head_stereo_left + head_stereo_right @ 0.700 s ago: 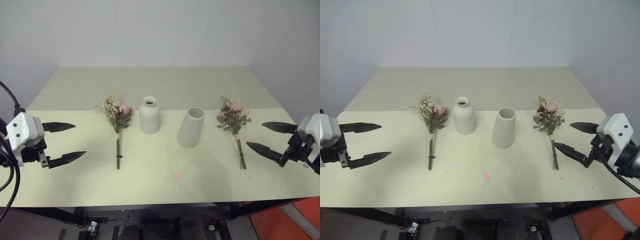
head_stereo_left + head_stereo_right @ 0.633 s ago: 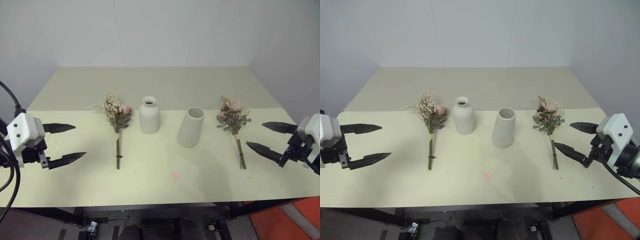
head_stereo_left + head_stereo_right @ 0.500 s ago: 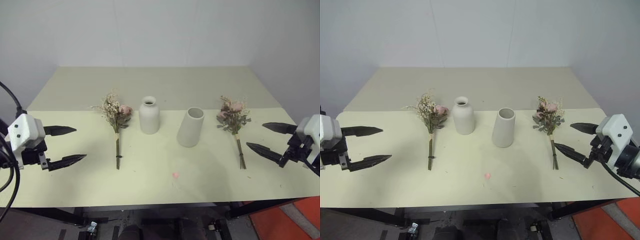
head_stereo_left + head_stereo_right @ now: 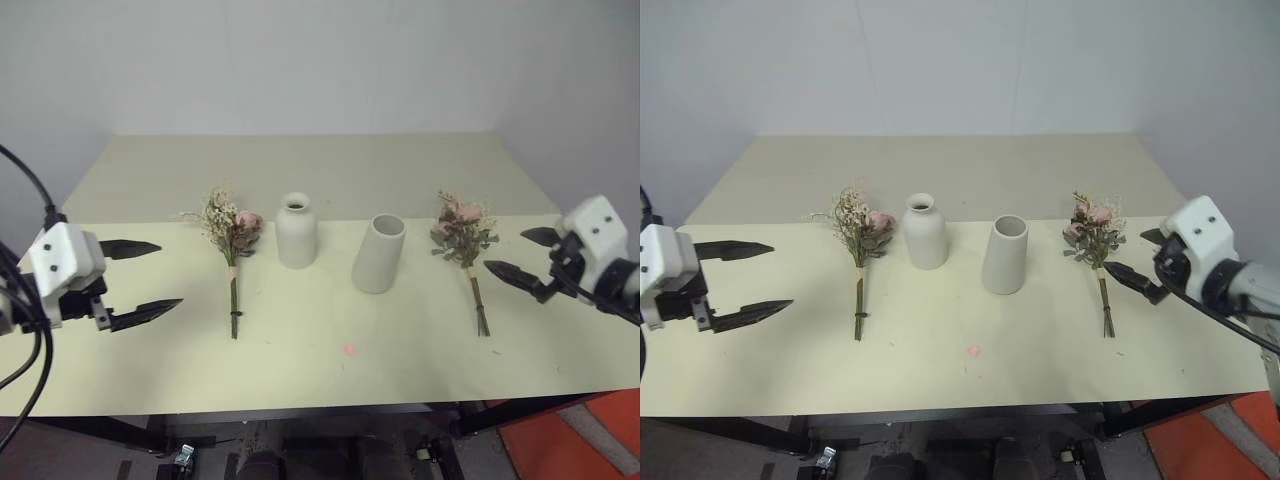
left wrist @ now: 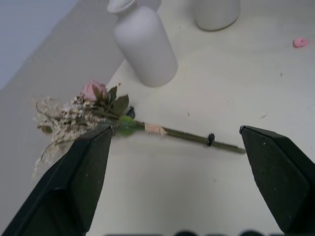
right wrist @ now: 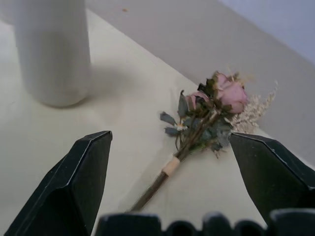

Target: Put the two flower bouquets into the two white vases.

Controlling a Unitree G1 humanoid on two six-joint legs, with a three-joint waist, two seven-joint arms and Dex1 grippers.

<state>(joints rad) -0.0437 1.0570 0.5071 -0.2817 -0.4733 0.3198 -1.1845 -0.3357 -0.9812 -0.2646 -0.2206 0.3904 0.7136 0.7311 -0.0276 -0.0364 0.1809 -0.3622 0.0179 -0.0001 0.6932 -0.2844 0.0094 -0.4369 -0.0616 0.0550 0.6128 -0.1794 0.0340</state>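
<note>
Lying flat, unlabelled bouquets, plain vases

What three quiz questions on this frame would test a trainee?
1. True or false: both bouquets lie flat on the table.
2. Which vase stands nearer the right bouquet: A) bottle vase B) wide-mouthed vase?
3. Fill in: the left gripper and right gripper are both ____.

Key: 1 true, the left bouquet too. 2 B. 3 open, holding nothing.
</note>
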